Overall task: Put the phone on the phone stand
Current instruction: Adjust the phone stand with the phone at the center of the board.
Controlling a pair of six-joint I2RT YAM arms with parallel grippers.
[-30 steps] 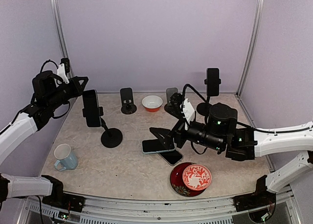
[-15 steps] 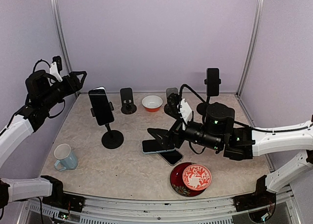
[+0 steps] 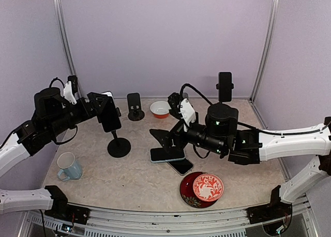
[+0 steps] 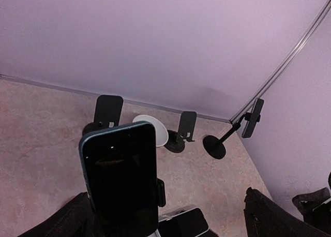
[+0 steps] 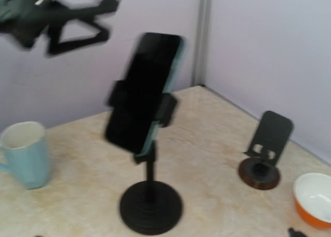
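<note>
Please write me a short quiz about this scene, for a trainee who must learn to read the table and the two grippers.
1. True or false: the dark phone is clamped in the tall black stand with a round base.
2. The left gripper beside that phone is: A open; B shut on the phone; C out of view.
3. How many flat-lying phones rest on the beige table near the right gripper?
Key: 1 true; 2 A; 3 two.
</note>
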